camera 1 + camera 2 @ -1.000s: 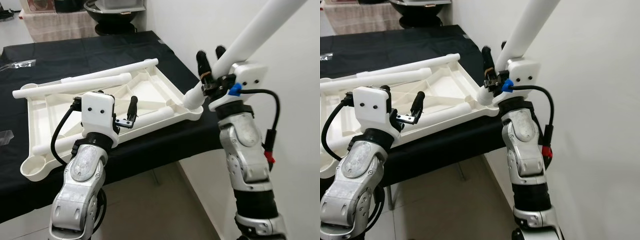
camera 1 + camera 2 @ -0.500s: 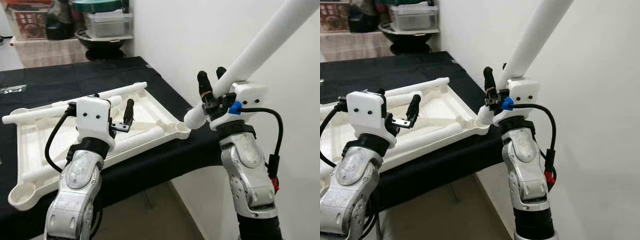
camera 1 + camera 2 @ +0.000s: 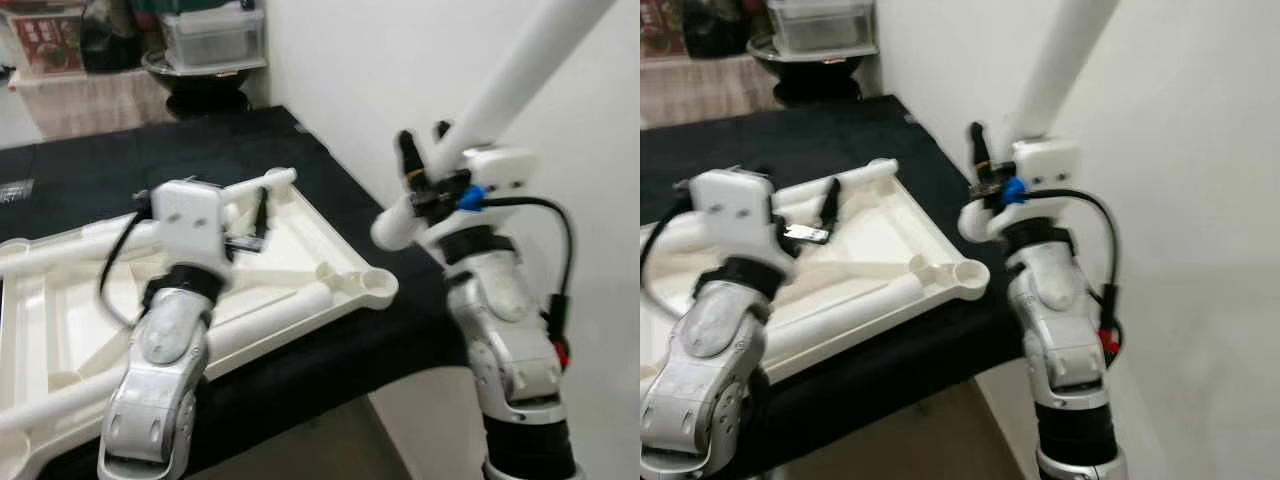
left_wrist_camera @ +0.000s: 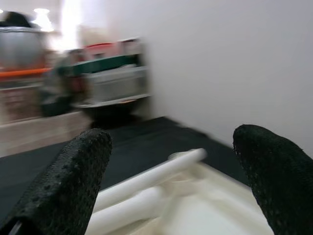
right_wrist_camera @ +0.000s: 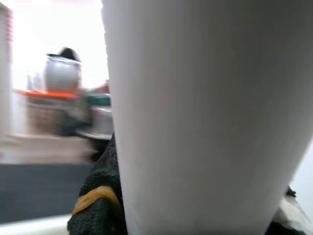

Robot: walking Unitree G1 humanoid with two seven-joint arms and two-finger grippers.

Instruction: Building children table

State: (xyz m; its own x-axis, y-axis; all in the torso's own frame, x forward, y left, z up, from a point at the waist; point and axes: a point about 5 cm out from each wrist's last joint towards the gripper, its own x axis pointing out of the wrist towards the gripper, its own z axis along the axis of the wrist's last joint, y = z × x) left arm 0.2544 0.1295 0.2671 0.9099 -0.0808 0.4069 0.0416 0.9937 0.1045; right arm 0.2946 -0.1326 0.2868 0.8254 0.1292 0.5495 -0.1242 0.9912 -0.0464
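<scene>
Leg [image 3: 500, 90] end now lifted off tabletop [image 3: 330, 260] socket, in right gripper [image 3: 422, 160].

Layout before me. The upturned tabletop [image 3: 300, 250] lies on the cloth-covered bench [image 3: 150, 150], its near right corner socket [image 3: 378, 287] at the bench's edge. Several table legs [image 3: 270, 183] lie across the tabletop, one along its far rim. My left gripper [image 3: 258, 215] hovers above the tabletop, fingers apart. My right gripper [image 3: 425, 160] is right of the bench, beside the wall [image 3: 380, 70], clamped around a leg [image 3: 500, 90] that slants up and rightward, its lower end above and just right of the socket. Storage bins [image 3: 205, 35] stand behind the bench.
</scene>
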